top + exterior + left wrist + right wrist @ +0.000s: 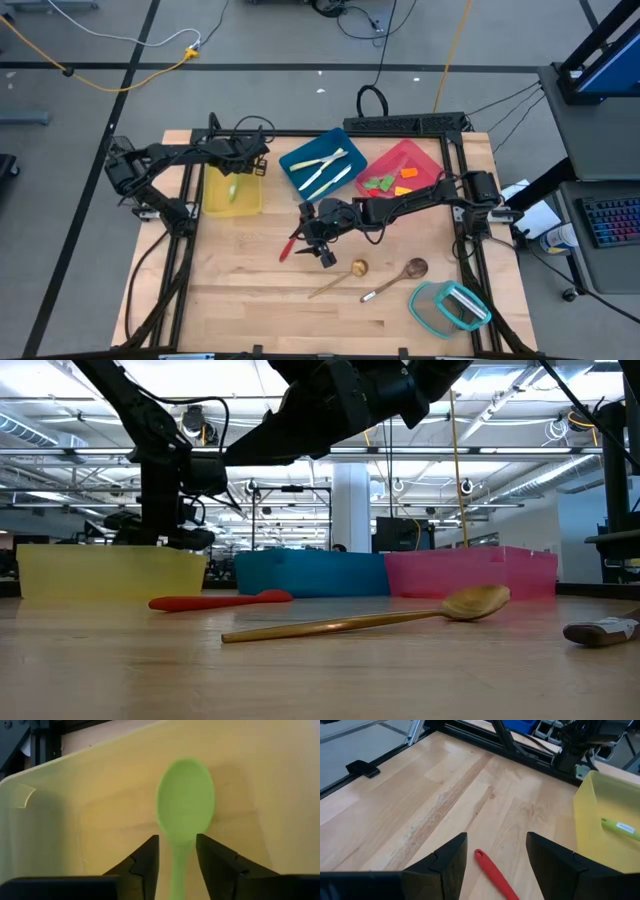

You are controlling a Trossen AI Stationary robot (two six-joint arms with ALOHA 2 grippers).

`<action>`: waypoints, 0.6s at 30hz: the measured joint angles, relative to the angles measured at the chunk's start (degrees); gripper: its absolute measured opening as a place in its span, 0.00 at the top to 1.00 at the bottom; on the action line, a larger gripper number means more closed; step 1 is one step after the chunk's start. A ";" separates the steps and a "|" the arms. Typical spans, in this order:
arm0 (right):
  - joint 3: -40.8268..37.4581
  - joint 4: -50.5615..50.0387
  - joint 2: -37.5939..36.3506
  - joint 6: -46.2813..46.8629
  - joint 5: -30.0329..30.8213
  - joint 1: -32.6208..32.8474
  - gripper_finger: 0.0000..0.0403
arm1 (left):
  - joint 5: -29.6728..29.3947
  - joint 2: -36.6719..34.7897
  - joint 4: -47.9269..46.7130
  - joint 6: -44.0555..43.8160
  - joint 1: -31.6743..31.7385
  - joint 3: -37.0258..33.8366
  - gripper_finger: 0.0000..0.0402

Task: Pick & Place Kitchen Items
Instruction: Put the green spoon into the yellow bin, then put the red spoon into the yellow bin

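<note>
Between the parted fingers of the left gripper (177, 862), the green spoon (185, 805) lies loose in the yellow tray (60, 790). The right gripper (496, 855) gapes empty over the red spoon (492, 875); closing off-centre may flick it across the wooden table (420, 795). A ceiling-lit hall lies beyond.

Both arms matte black, chunky jointed links with black cabling looped along them. Left arm (165, 160) and right arm (420, 200) look the same build. Left gripper (177, 865) fingers are dark wedge-shaped blades with stepped, notched inner edges. Right gripper (495, 860) has the same black angular fingers, broad at the base, tapering to the tips.
</note>
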 joint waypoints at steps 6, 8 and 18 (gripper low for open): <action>0.00 -0.33 0.00 0.02 0.01 0.00 0.51 | 0.24 -0.08 0.36 0.62 0.00 0.00 0.64; 0.00 -0.33 0.00 -0.02 0.02 0.00 0.51 | 0.30 -0.45 0.33 0.31 0.00 -0.01 0.65; 0.00 -0.30 0.00 -1.77 0.04 0.00 0.51 | -0.12 -9.58 1.94 2.19 -6.13 -0.02 0.67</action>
